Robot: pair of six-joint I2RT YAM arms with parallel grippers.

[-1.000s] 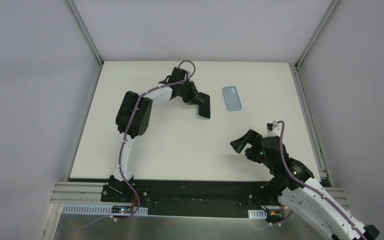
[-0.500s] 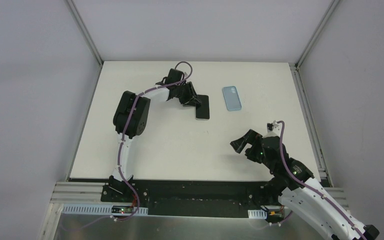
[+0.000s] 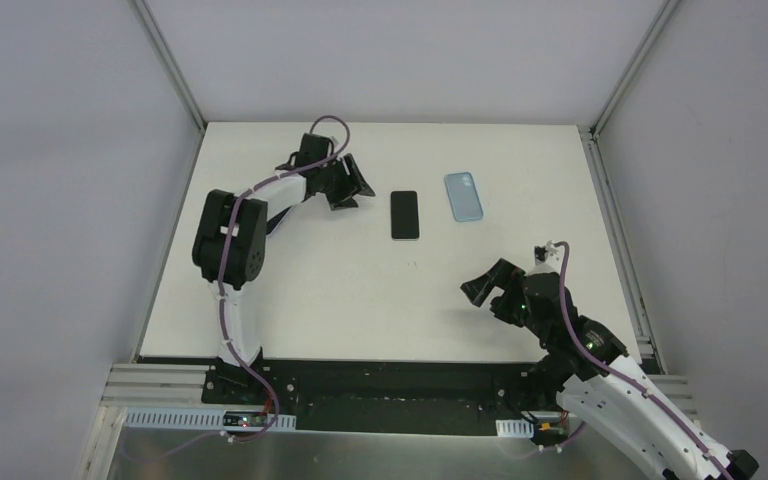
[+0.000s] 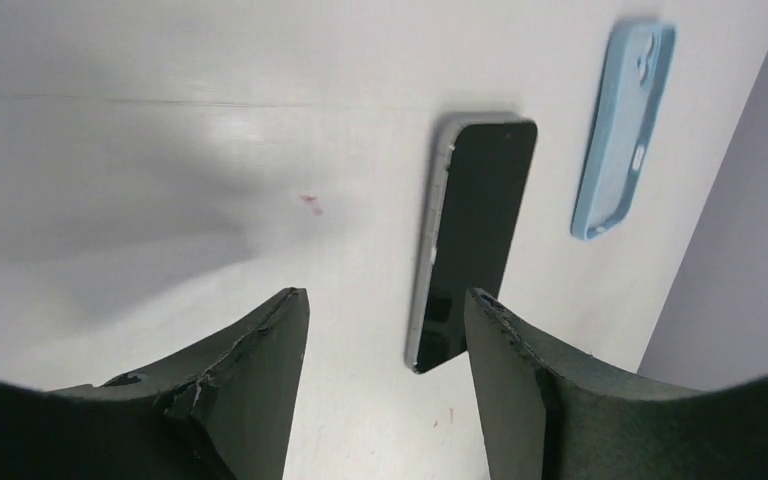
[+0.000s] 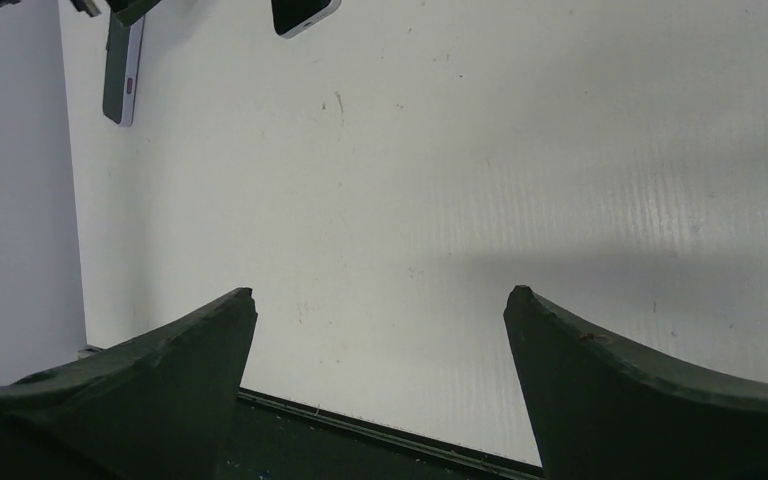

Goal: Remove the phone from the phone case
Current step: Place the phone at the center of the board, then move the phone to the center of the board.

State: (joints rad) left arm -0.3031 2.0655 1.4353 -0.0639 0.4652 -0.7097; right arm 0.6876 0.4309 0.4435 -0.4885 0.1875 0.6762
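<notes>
Phone [image 3: 405, 214] lies flat near the table's [image 3: 360, 290] far edge, beside the blue case [image 3: 464, 196], not touching. Left gripper [image 3: 345, 192] unclenched, empty; right gripper [image 3: 493, 293] spread wide, empty.

Reaches forward with the left arm [image 3: 232, 232], left gripper [image 4: 385, 312] parted, empty; holds the right arm [image 3: 605, 385] bent, right gripper [image 5: 380, 300] spread wide.

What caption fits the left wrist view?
Open, empty left gripper faces the black phone, lying flat beside and apart from the blue case.
</notes>
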